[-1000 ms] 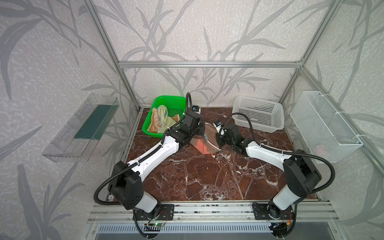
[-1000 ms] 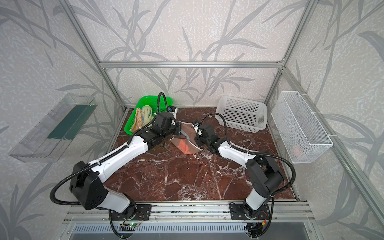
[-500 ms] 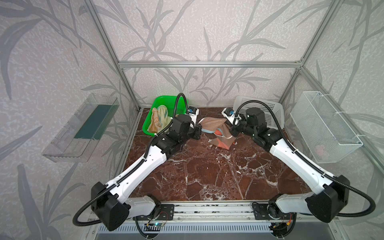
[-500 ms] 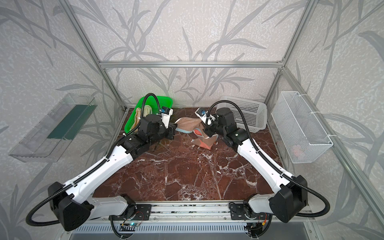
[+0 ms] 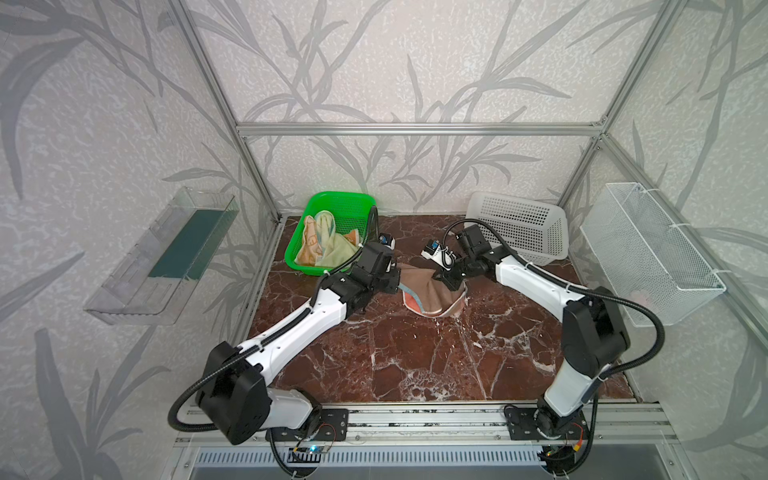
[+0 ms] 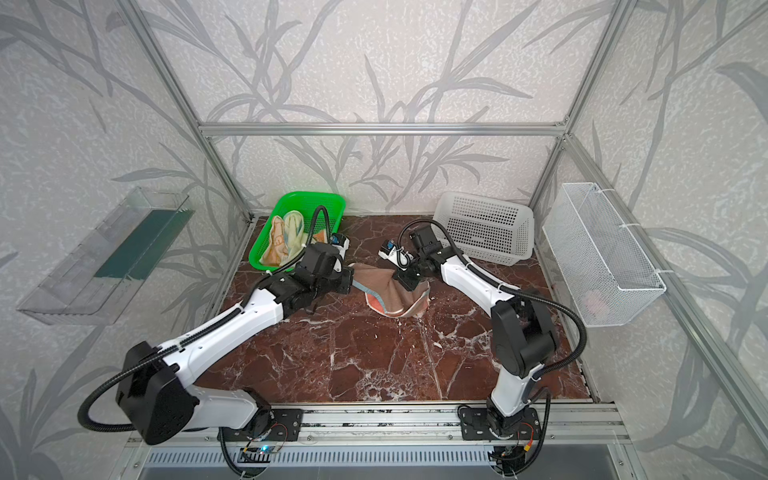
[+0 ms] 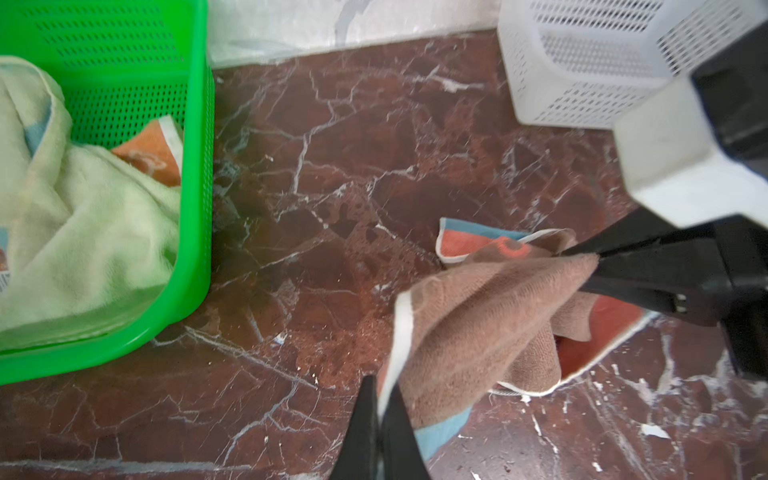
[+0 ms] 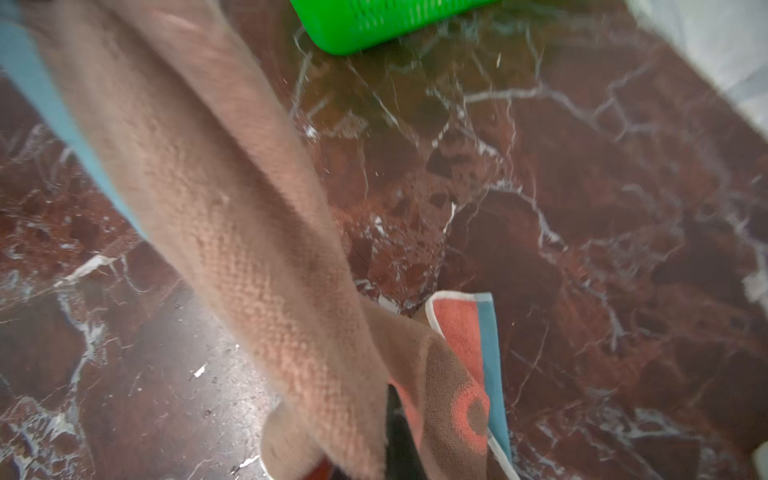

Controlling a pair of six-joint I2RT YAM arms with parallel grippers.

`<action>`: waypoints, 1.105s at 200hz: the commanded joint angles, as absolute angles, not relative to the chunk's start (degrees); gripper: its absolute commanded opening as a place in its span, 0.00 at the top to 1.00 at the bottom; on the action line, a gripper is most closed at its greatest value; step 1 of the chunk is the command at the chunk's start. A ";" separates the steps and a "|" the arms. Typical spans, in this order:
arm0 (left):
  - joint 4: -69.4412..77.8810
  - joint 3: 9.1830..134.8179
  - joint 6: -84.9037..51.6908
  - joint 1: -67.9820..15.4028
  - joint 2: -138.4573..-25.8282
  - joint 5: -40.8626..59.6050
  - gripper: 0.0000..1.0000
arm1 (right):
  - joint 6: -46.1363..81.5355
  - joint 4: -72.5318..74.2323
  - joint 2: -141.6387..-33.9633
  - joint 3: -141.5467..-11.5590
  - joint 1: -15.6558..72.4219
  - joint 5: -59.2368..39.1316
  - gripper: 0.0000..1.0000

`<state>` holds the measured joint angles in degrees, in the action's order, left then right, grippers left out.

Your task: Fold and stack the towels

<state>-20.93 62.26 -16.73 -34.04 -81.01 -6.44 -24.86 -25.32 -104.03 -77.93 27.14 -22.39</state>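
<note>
The left gripper (image 7: pixel 380 390) is pinched tight on the white hem of the bear towel (image 5: pixel 432 296). The right gripper (image 5: pixel 452 286) is pinched tight on a bunch of the brown cloth at the other side. The towel hangs between the two like a small hammock. Its low part rests crumpled on the bench (image 5: pixel 415 365), near the middle.

I think this is the start of the job: open up the first towel so it can be folded. Next, the grippers need to pull apart to make the cloth tight, then lay it flat on bare bench.

The yellow towel (image 5: pixel 337 251) and the faces towel (image 5: pixel 308 246) lie in the green basket (image 5: pixel 328 195) at the back left corner.
</note>
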 commanded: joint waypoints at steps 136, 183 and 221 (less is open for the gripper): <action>-24.10 72.35 -21.28 -31.76 -100.68 -15.52 1.00 | -21.69 -13.70 -93.68 -66.29 31.27 -7.57 0.52; -23.70 74.18 -20.61 -31.62 -101.87 -14.93 1.00 | -14.09 -8.96 -92.58 -62.16 33.35 -4.12 0.44; -22.95 74.05 -20.48 -31.20 -101.95 -15.12 1.00 | -11.84 -9.48 -94.45 -62.35 37.47 -2.55 0.43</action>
<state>-22.68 72.40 -20.51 -31.73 -101.43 -13.85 -14.79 -11.29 -94.15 -61.93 34.50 -4.86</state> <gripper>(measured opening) 0.047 0.575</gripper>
